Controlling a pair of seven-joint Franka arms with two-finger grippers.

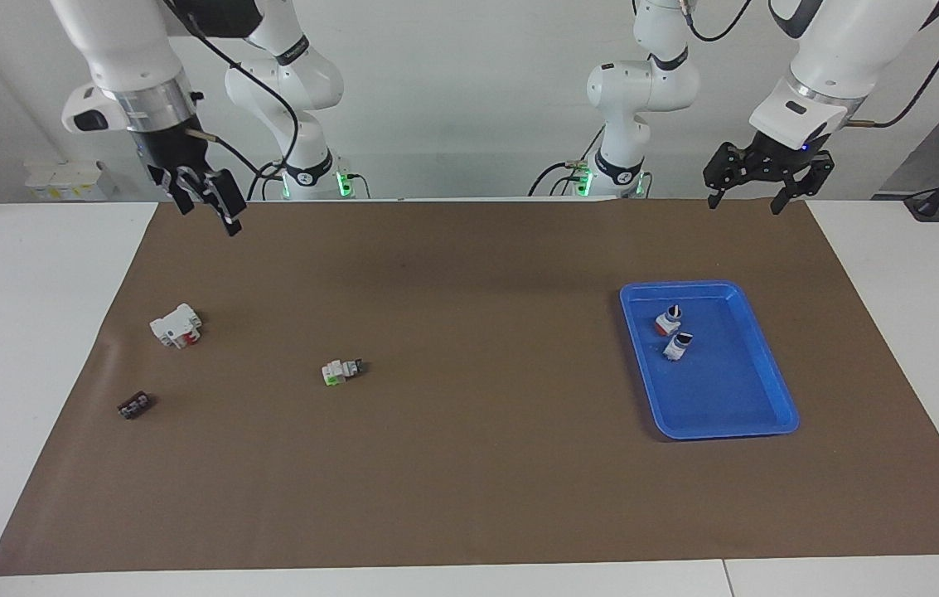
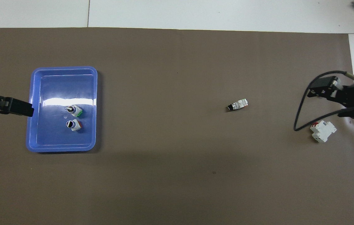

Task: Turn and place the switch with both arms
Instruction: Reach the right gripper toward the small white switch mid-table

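Note:
The switch [image 1: 342,371] [image 2: 237,105] lies on its side on the brown mat, toward the right arm's end. Its white-grey body has a green part, and its black knob end points toward the left arm's end. My right gripper [image 1: 208,211] [image 2: 318,90] hangs open and empty in the air over the mat's edge at the right arm's end, well away from the switch. My left gripper [image 1: 744,201] [image 2: 26,109] waits open and empty in the air beside the blue tray [image 1: 680,287] [image 2: 64,69], at the robots' edge of the mat.
Two knob switches stand in the tray, one with a green base [image 1: 677,345] [image 2: 74,110] and one with a red base [image 1: 666,319] [image 2: 73,124]. A white block with a red part [image 1: 176,325] [image 2: 322,131] and a small dark part [image 1: 134,405] lie at the right arm's end.

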